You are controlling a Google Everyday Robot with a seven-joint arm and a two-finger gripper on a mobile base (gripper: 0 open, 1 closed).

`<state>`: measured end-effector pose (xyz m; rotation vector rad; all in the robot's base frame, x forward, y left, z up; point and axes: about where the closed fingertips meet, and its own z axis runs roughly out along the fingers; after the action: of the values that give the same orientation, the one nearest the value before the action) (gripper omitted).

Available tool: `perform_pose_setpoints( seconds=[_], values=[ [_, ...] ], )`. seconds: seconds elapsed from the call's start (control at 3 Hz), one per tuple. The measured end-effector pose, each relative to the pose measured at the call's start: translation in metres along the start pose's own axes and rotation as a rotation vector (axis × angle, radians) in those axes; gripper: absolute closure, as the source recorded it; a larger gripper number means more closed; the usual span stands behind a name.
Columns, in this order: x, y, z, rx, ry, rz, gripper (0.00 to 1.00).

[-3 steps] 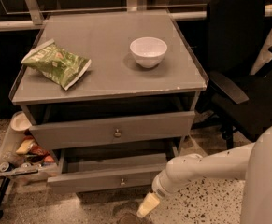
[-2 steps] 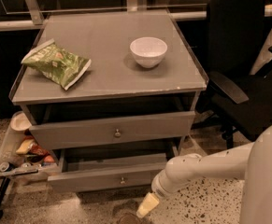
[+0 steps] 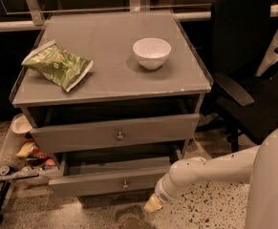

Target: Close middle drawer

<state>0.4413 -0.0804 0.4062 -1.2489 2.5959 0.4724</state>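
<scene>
The middle drawer [image 3: 95, 184] is a wide, shallow grey drawer with a tiny metal knob [image 3: 125, 184]. It stands pulled out toward me, with its bare grey inside [image 3: 119, 166] showing. Above it, the taller-fronted drawer [image 3: 81, 136] with the bigger round knob [image 3: 120, 136] is also slightly out. My gripper [image 3: 153, 205] hangs at the end of my white arm [image 3: 210, 168], low over the floor. It sits just below and to the right of the middle drawer's front, close to its right end. I cannot tell whether it touches the front.
A green chip bag [image 3: 57, 63] and a white bowl [image 3: 151, 52] sit on the cabinet top [image 3: 110, 80]. A black office chair [image 3: 243, 80] stands close on the right. A low tray of snacks and cans [image 3: 19, 159] stands left of the drawers. The floor is speckled [image 3: 205, 209].
</scene>
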Motion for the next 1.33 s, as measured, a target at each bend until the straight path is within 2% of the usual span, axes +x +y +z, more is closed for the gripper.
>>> perform_pose_setpoints(
  seconds=[0.33,0.67,1.0,1.33],
  values=[
    [0.0,-0.001,0.0,-0.002,-0.001,0.001,0.65],
    [-0.01,-0.015,-0.003,0.04,0.0,-0.002,0.88],
    [-0.024,-0.036,-0.013,0.119,0.008,-0.021,1.0],
    [-0.036,-0.057,-0.019,0.18,0.017,-0.031,1.0]
  ],
)
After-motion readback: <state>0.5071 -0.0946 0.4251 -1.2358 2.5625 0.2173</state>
